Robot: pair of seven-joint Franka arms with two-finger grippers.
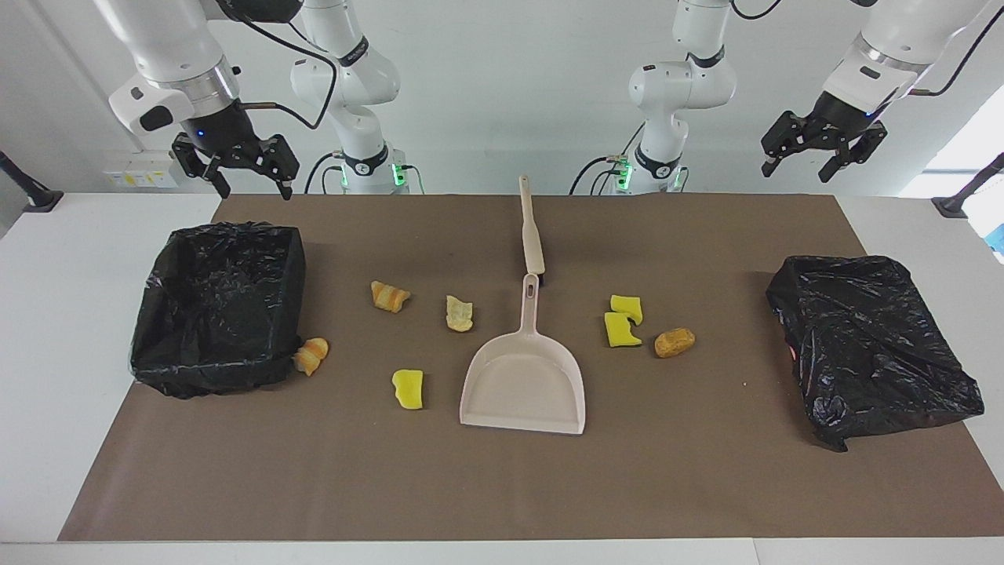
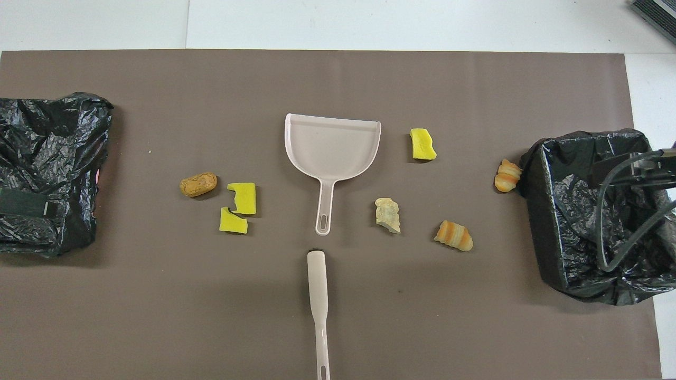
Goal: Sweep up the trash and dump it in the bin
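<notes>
Several scraps of trash lie on the brown mat: a striped orange lump (image 1: 390, 297) (image 2: 454, 235), a pale lump (image 1: 460, 313) (image 2: 388, 215), and a yellow sponge chunk (image 1: 408, 388) (image 2: 423, 144). Another striped lump (image 1: 311, 355) (image 2: 508, 176) rests against the bin. Two yellow chunks (image 1: 623, 320) (image 2: 238, 208) and a tan lump (image 1: 674, 342) (image 2: 198, 184) lie toward the left arm's end. The bin (image 1: 157, 314) (image 2: 533, 211), lined with a black bag, stands open at the right arm's end. My right gripper (image 1: 256, 191) hangs open over the mat's edge near the bin. My left gripper (image 1: 794, 174) hangs open and empty above the left arm's end.
A beige dustpan (image 1: 524, 384) (image 2: 331, 145) lies mid-mat, its handle pointing toward the robots. A beige brush (image 1: 532, 231) (image 2: 317, 295) lies in line with it, nearer the robots. A crumpled black bag (image 1: 871, 345) (image 2: 47, 169) covers something at the left arm's end.
</notes>
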